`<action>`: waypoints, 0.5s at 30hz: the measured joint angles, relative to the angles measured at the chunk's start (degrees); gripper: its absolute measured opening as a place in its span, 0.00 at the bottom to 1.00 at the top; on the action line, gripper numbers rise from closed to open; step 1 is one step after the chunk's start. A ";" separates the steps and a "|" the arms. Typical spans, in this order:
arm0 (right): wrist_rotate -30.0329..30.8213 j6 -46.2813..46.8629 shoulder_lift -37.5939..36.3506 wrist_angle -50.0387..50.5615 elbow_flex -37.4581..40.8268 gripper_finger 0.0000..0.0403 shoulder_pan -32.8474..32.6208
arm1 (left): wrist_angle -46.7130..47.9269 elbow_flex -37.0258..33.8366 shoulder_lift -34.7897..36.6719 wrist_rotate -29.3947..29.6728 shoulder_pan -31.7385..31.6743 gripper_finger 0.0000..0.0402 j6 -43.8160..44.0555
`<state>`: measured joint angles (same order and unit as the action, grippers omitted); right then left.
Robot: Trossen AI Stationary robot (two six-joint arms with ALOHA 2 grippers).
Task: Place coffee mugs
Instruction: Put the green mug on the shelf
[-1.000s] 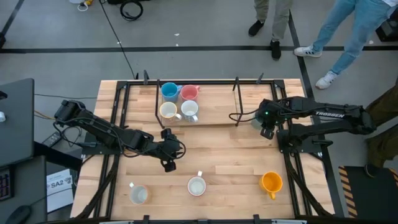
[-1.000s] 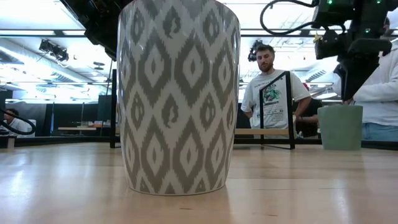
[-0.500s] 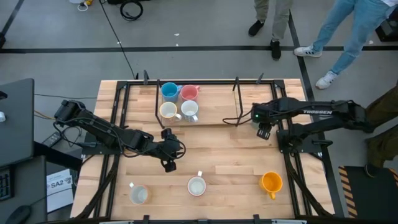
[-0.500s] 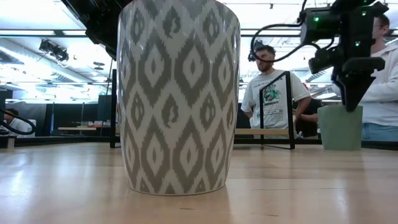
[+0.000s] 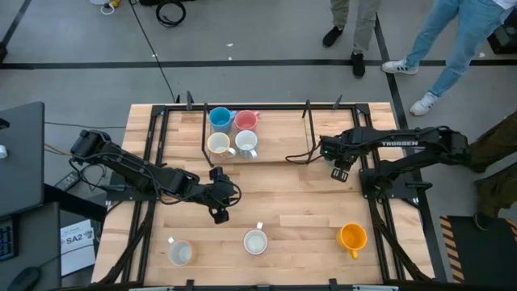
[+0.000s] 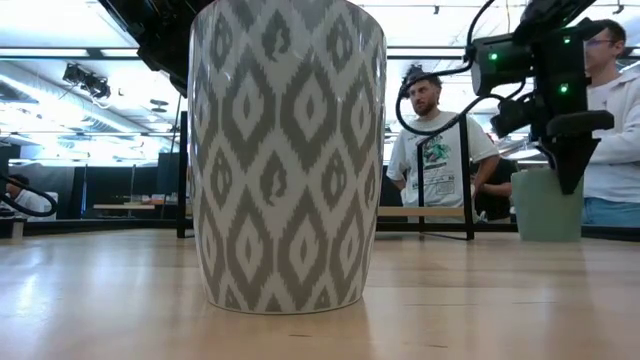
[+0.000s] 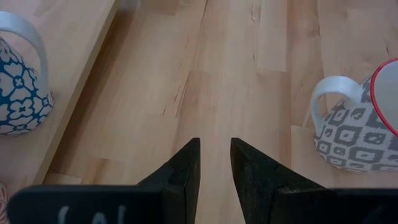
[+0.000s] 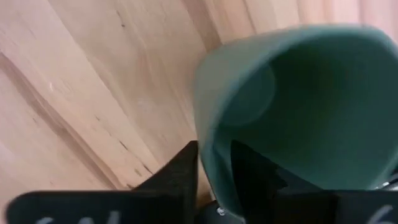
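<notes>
**My right fingers pinch the green mug**

I am the robot with two dark arms at a wooden table [image 5: 275, 194].

My right gripper [image 5: 339, 168] is on the right side of the table, near the far edge. Its two fingers [image 8: 186, 168] pinch the wall of the dark green round ceramic mug [image 8: 311, 93]. One finger is on the outside of the mug and the other is inside it. From the low view, the mug stands flat on the table with my gripper reaching down into it from above. From the high view, my gripper covers the mug.

My left gripper [image 5: 230, 192] waits over the middle of the table. Its fingers [image 7: 186, 168] are a little apart and hold nothing. There is only bare wood between them.

Four mugs stand close together at the far side, on the raised wooden board [image 5: 275, 133]. They are the blue round mug [image 5: 219, 119], the pink round mug [image 5: 246, 121], the cream round mug [image 5: 218, 145] and the white round mug [image 5: 246, 143].

Three more mugs stand well apart along the near edge. The pale mug [image 5: 179, 253] is on the left. The white mug with grey diamond shapes [image 6: 288, 150] is in the middle. The orange round mug [image 5: 353, 237] is on the right.
</notes>
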<state>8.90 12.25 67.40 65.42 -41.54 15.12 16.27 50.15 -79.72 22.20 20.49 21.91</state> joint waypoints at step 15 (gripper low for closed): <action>-1.01 2.80 0.52 8.48 -4.83 0.06 0.01 | -0.14 0.00 0.00 0.01 -0.02 0.24 0.00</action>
<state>7.89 15.06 67.92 73.90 -46.37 15.14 16.13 50.15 -79.72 22.20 20.47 21.91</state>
